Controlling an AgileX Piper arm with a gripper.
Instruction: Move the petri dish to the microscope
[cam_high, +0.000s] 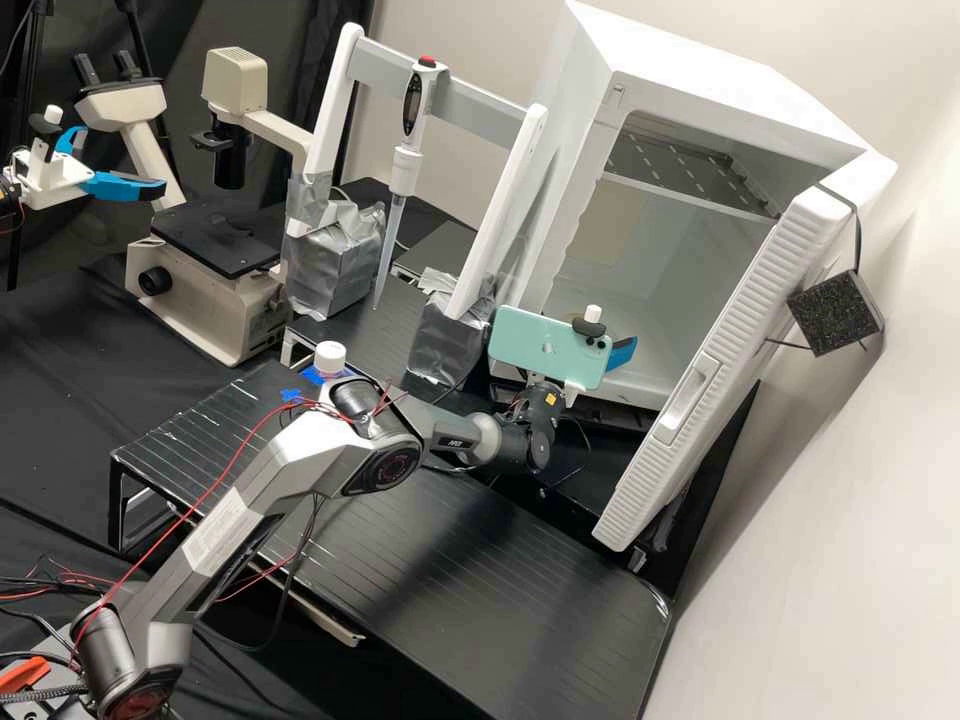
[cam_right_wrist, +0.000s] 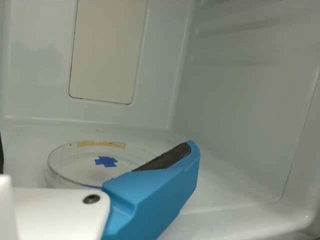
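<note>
A petri dish (cam_right_wrist: 95, 171) lies flat inside the white cabinet (cam_right_wrist: 240, 110), just beside one of the parted, empty blue fingers (cam_right_wrist: 156, 197), on its inner side.

In the high view, the arm (cam_high: 225, 520) slants up from seven o'clock to its elbow (cam_high: 380, 450), then stretches toward three o'clock to the wrist (cam_high: 535, 425). The gripper (cam_high: 622, 350) sits beyond, toward two o'clock, its blue fingers (cam_right_wrist: 160, 192) apparently spread.

High view slants down; wrist close, seemingly inside; cabinet (cam_high: 690, 80) shared
</note>
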